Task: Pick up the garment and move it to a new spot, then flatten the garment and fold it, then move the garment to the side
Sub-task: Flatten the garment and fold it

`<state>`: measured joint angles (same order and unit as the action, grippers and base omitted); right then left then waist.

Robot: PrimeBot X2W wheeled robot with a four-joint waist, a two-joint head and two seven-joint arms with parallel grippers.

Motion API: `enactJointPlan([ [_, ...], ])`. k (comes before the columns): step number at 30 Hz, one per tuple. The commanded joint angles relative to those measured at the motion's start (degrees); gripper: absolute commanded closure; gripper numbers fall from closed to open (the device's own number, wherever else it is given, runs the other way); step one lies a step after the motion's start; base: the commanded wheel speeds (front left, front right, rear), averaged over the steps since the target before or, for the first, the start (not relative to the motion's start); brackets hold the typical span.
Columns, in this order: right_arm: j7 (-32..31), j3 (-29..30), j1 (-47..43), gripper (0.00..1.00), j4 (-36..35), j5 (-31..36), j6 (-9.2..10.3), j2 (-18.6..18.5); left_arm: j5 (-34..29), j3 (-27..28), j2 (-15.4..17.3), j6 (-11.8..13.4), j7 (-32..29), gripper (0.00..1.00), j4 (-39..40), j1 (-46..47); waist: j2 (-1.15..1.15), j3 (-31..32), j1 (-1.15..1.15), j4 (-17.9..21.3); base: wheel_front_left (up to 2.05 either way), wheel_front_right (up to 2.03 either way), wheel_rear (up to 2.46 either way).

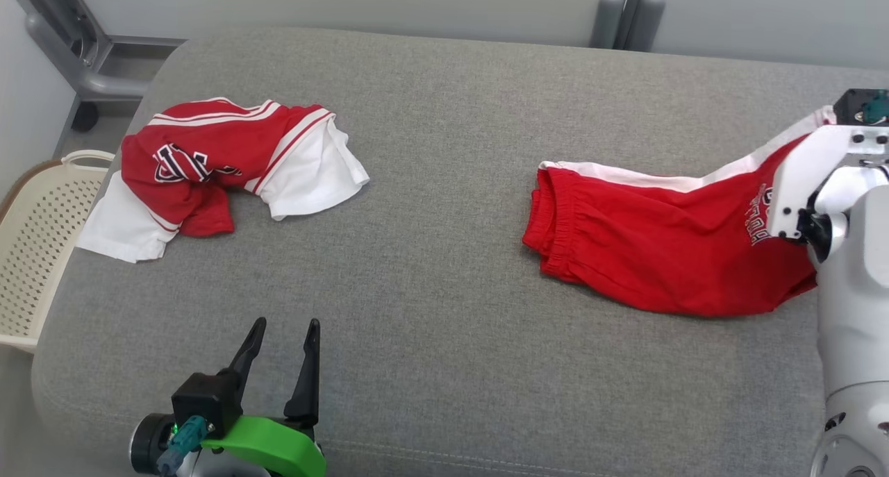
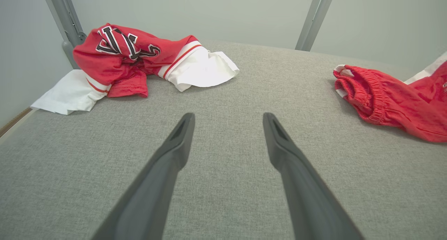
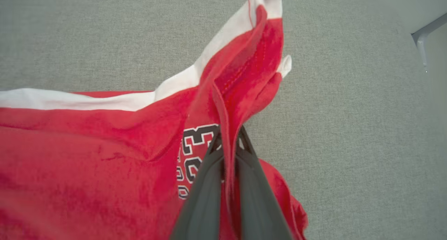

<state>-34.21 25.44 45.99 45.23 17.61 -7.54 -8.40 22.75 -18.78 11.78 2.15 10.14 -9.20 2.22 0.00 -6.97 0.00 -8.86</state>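
Right gripper (image 3: 228,137) pinched tight on shorts (image 1: 660,255) fold, 3 o'clock on cushion (image 1: 430,206); that end raised, rest lying. Left gripper (image 1: 287,324) spread wide, empty, 7 o'clock. Jersey (image 1: 208,157) crumpled, 10 o'clock. Judged: folding in hand; side move left.

A bare test room arranged for laundry work is indicated: a wide table (image 1: 430,206) padded in grey fabric is set against plain pale walls (image 1: 347,5), grey metal stand legs (image 1: 83,67) are seen behind it, a cream perforated basket (image 1: 31,255) is placed at its left, and red shorts (image 1: 660,255) and a jersey (image 1: 208,157) are seen on it.
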Motion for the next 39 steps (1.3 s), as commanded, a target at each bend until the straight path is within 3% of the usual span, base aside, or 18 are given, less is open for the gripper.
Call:
enactJointPlan([
  [1, -0.39, -1.01, 0.63, 1.00, 0.00, -0.84, 0.09, 0.71, 0.55, -0.08, 0.13, 0.22, 0.05, 0.00, 0.01, -0.52, 0.00, 0.69, 0.00, 0.32, 0.00, 0.00, 0.00],
  [14, 0.86, -11.06, 3.12, 1.00, 6.06, -5.85, 0.09, 5.21, 0.97, -1.74, -0.37, -0.66, 0.14, 0.00, -0.98, -0.28, 0.00, 1.79, 0.00, -3.08, 0.00, 0.00, 0.00],
  [25, 4.36, -17.76, 5.15, 1.00, 14.75, -12.01, 0.09, 5.48, 1.00, -3.49, -0.74, -1.22, 0.07, 0.00, -2.01, -0.79, 0.00, 1.98, 0.00, -8.23, 0.00, 0.00, 0.00],
  [34, 5.88, -20.52, 6.33, 1.00, 19.11, -14.08, 0.10, 5.50, 1.42, -3.86, -0.94, -0.75, 0.58, 0.00, -2.53, -0.73, 0.00, 1.69, 0.00, -9.38, 0.00, 0.00, 0.00],
  [35, 6.18, -21.10, 6.45, 0.56, 19.58, -14.80, 0.10, 5.51, 1.38, -3.86, -0.95, -0.69, 0.49, 0.00, -2.58, -0.77, 0.00, 1.77, 0.00, -9.32, 0.00, 0.00, 0.00],
  [36, 6.28, -21.62, 6.66, 0.00, 20.06, -15.89, 0.10, 5.51, 1.40, -3.90, -0.93, -0.70, 0.51, 0.00, -2.63, -0.78, 0.00, 1.86, 0.00, -9.22, 0.00, 0.00, 0.00],
  [39, 7.05, -24.27, 7.72, 0.00, 20.91, -20.25, 0.10, 5.50, 1.68, -3.87, -0.84, -0.61, 0.58, 0.00, -2.65, -0.62, 0.00, 2.09, 0.00, -8.64, 0.00, 0.00, 0.00],
])
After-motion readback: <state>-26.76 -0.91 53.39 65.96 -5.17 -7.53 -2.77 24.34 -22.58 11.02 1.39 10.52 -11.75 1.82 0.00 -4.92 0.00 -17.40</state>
